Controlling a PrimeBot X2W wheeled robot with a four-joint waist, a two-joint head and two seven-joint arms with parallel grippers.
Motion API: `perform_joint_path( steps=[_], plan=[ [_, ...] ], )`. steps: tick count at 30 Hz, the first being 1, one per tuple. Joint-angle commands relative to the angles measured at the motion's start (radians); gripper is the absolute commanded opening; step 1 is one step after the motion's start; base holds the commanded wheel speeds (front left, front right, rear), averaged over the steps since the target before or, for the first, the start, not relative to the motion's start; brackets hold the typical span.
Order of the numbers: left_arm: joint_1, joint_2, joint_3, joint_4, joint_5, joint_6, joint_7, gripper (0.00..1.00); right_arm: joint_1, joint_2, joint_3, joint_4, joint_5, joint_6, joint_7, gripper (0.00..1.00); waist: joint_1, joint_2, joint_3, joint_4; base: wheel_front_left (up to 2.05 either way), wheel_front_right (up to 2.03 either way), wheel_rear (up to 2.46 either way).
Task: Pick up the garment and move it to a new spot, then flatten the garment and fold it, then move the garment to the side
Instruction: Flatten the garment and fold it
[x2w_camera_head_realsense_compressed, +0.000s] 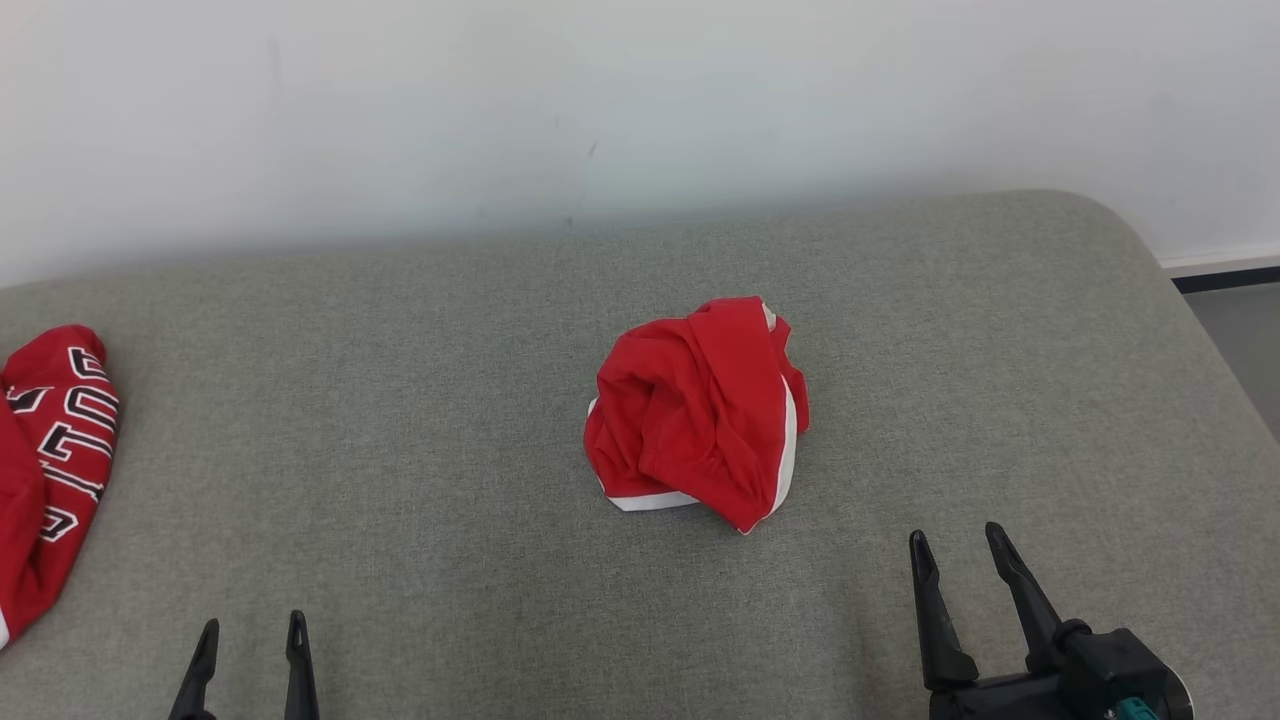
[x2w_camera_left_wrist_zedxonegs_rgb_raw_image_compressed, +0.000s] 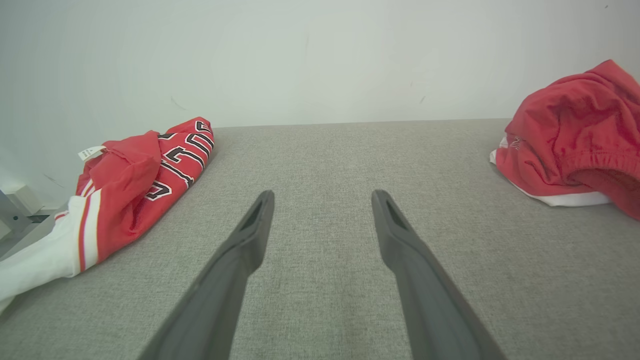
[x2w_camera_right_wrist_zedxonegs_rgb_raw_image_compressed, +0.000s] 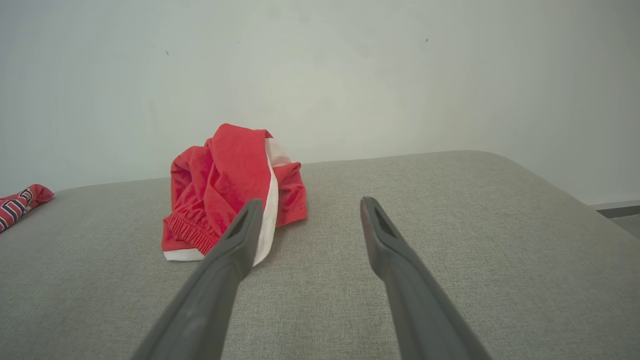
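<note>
1. The crumpled red cloth garment with white trim (x2w_camera_head_realsense_compressed: 700, 410) lies in a loose heap near the middle of the grey fabric-covered counter (x2w_camera_head_realsense_compressed: 400, 450). In the head view its white edging runs along the 3 and 6 o'clock sides. Nothing touches it.
2. The left tool (x2w_camera_head_realsense_compressed: 253, 622) sits at 7 o'clock in the head view. Its two dark fingers are spread wide with nothing between them. The garment lies toward 2 o'clock from it, well apart.
3. The right tool (x2w_camera_head_realsense_compressed: 956, 536) sits at 5 o'clock in the head view, its fingers likewise spread wide and empty. The garment lies toward 10 o'clock from it, near but apart.
4. In the right wrist view the garment stands at 10 o'clock, with a gathered elastic band along its lower edge. One finger crosses in front of the white edging, though the head view shows the two apart.
5. In the left wrist view the garment shows at the 3 o'clock edge.
6. The red jersey with black-and-white lettering and a white striped band (x2w_camera_head_realsense_compressed: 55, 450) lies at the 9 o'clock edge of the counter, well apart from the garment.
7. The pale plain wall (x2w_camera_head_realsense_compressed: 600, 100) rises at 12 o'clock, behind the counter.
</note>
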Motion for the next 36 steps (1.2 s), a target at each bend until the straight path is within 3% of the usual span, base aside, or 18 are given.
perform_joint_path(
  steps=[1,16,23,28,36],
  plan=[
    [0.009,-0.002,-0.001,0.002,-0.005,-0.001,-0.003,1.0,0.004,0.001,0.0,-0.001,0.002,-0.002,-0.001,1.0,0.0,0.0,0.0,0.001,0.0,0.0,0.0],
    [0.003,-0.002,0.004,0.009,-0.005,-0.003,-0.003,1.0,-0.002,0.001,0.003,0.0,0.005,-0.002,-0.001,1.0,0.0,0.0,0.008,-0.002,0.0,0.0,0.0],
    [-0.015,-0.002,-0.001,0.022,-0.053,-0.004,-0.003,1.0,-0.01,0.001,0.003,-0.001,0.007,-0.002,-0.001,1.0,0.0,0.0,0.017,-0.008,0.0,0.0,0.0],
    [-0.055,-0.002,-0.074,0.036,-0.074,-0.007,-0.003,1.0,-0.023,0.001,0.008,-0.001,0.009,-0.002,-0.001,1.0,0.0,0.0,0.036,-0.032,0.0,0.0,0.0],
    [-0.174,-0.002,-0.286,0.116,-0.125,-0.005,-0.003,1.0,-0.048,0.001,0.023,-0.002,0.029,-0.002,-0.001,1.0,0.0,0.0,0.079,-0.124,0.0,0.0,0.0]
  ],
)
